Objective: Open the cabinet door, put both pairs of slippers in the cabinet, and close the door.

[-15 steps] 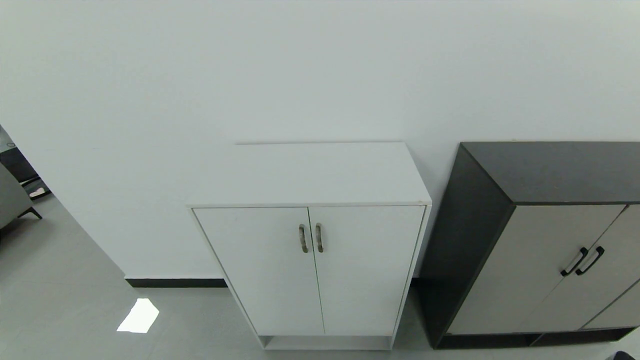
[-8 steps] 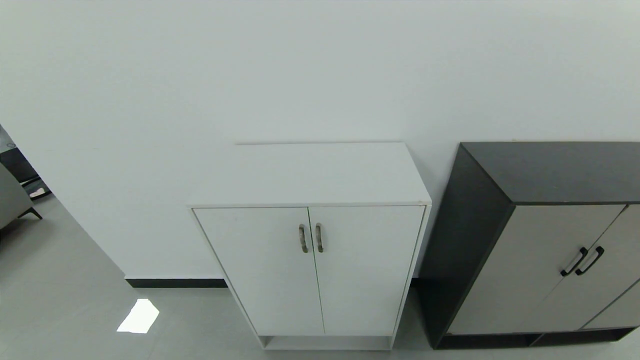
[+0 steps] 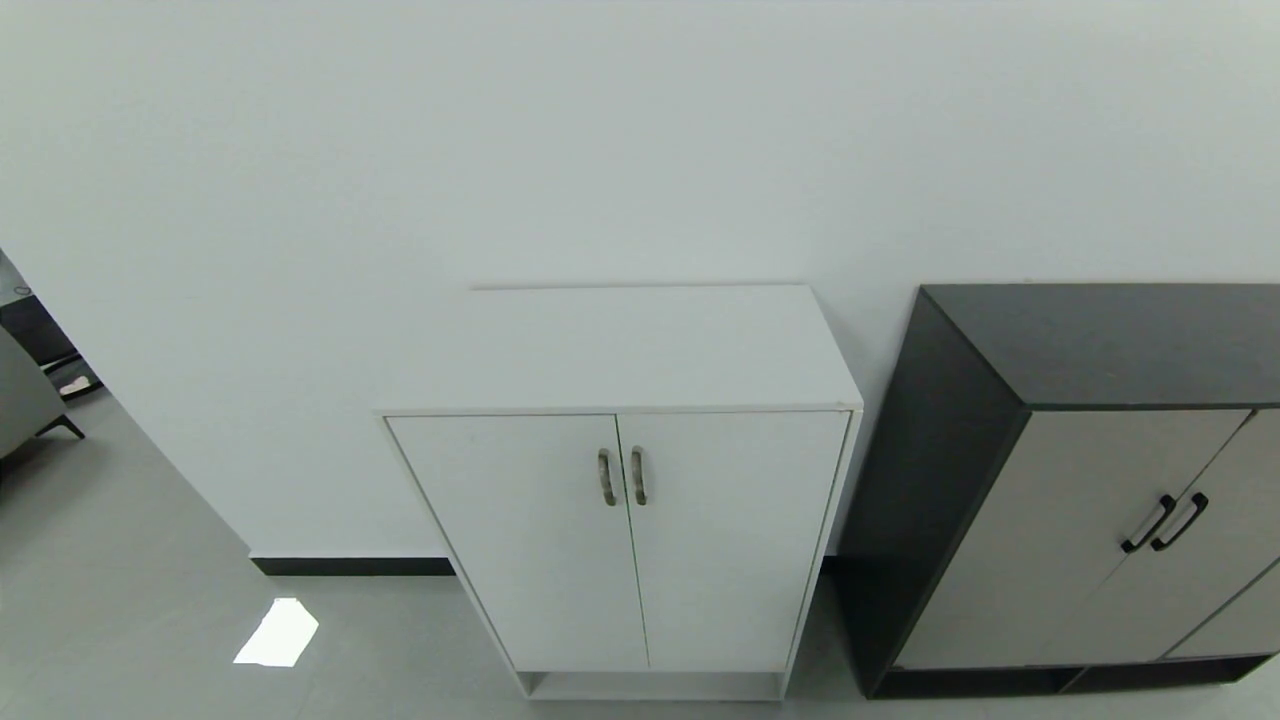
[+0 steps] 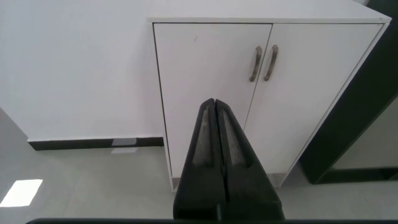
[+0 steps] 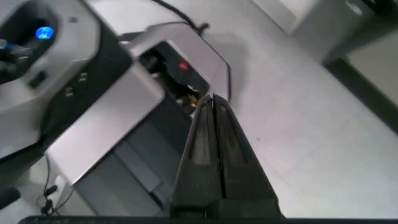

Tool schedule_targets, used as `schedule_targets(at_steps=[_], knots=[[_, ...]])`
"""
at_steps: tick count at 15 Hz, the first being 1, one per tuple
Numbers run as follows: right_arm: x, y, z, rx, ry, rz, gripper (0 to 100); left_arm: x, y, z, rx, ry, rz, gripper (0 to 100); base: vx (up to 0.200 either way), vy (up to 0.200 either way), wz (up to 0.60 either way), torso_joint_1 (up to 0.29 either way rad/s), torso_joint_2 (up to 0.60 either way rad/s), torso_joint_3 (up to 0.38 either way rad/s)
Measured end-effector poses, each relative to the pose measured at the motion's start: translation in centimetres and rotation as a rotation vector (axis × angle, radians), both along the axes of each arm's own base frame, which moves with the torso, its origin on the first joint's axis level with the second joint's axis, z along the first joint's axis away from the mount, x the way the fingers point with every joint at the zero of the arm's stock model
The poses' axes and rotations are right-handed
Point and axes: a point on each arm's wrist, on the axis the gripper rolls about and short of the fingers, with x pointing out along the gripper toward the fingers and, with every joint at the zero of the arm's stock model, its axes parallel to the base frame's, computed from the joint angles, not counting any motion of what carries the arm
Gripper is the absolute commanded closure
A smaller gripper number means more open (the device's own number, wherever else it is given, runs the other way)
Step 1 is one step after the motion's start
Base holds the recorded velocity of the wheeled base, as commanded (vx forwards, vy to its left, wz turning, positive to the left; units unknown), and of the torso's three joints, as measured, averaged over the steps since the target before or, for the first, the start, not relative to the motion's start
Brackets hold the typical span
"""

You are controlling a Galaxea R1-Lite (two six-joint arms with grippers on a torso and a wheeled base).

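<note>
The tall white wooden cabinet (image 3: 640, 345) stands up straight against the plain white wall (image 3: 600, 150). Its long way runs up and down, and its front faces me. It is a smooth, flat box with sharp corners. Its two flat doors, the left door (image 3: 520, 540) and the right door (image 3: 735, 530), are both shut and meet in a thin line down the middle. Two curved grey metal handles (image 3: 606, 477) sit side by side at that line, high on the doors. Each handle runs up and down too. Under the doors the cabinet has a low open slot (image 3: 650, 685).

Just beside the cabinet, on its right, stands a dark box cabinet with pale grey doors (image 3: 940, 460) and black handles. A black strip (image 3: 350, 566) runs along the foot of the wall on the cabinet's left. The shiny grey floor (image 3: 130, 600) there has a bright patch of light (image 3: 277, 632).

My left gripper (image 4: 215, 109) points at the cabinet's front, well apart from it. Its two black fingers are pressed tight together and hold nothing. My right gripper (image 5: 213, 102) hangs over the grey floor tiles, its fingers pressed together too, with nothing in them.
</note>
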Motion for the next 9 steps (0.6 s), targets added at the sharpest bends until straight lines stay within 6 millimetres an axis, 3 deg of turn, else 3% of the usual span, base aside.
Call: schedule_targets(at_steps=[9], knots=[[-0.5,-2.3,0.6,0.085,-0.198,-0.592,100,0.0,0.0,0.0,0.000,0.000,0.000,100,0.000,0.000,0.00,0.000,0.00,0.000]])
